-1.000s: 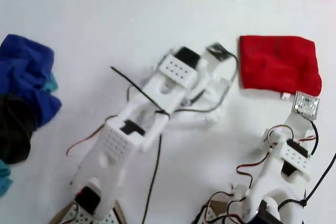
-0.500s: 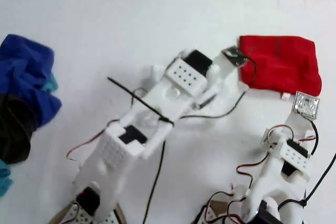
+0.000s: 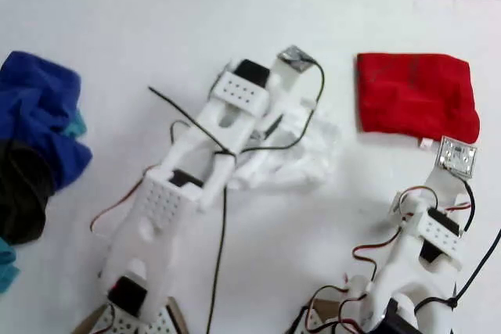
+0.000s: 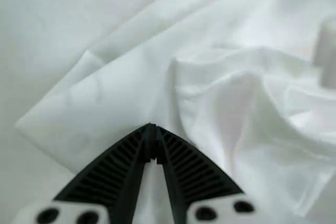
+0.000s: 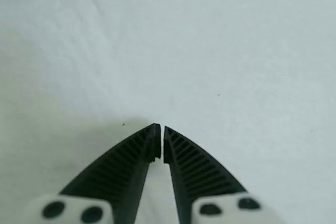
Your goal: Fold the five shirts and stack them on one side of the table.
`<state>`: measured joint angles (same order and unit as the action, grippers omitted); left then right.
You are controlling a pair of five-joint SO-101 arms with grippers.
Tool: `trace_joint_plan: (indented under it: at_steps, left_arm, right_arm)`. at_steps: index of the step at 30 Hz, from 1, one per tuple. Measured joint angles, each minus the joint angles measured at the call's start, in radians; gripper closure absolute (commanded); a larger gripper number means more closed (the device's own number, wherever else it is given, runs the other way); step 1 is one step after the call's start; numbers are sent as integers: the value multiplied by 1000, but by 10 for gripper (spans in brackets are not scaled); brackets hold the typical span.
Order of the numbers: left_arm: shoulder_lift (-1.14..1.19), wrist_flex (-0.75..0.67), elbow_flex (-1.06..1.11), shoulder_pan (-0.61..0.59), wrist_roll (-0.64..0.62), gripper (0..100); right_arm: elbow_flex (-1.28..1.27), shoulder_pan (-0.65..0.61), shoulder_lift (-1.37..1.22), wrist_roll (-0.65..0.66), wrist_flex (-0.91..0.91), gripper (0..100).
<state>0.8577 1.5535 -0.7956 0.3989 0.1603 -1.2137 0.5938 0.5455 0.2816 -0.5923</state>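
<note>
Near the table's [image 3: 156, 29] middle, the left gripper [image 4: 151, 134] pinches the crumpled white shirt [image 3: 309, 158]. The right gripper [image 5: 160, 132], pressed together, hangs near the folded red shirt [image 3: 415, 103] by the right edge.

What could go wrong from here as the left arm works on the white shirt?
The white shirt lies bunched beneath the left gripper, whose jaws are shut, so a pull may crease it further. The arm's black cable loops over the cloth and might snag. The folded red shirt sits close and could be nudged.
</note>
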Motion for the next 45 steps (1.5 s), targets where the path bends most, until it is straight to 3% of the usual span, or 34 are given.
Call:
trace_joint_plan:
  at_steps: [10,18,24,33,45]
  left_arm:
    - [0,109,-12,170,0,972]
    - [0,213,-247,258,-37,973]
    - [9,213,-310,245,-38,973]
    - [61,129,-313,110,-48,973]
    - [160,164,-313,183,-49,973]
  right_arm:
    - [0,0,0,0,0,978]
    - [0,0,0,0,0,978]
    - [0,0,0,0,0,978]
    - [0,0,0,0,0,978]
    - [0,0,0,0,0,978]
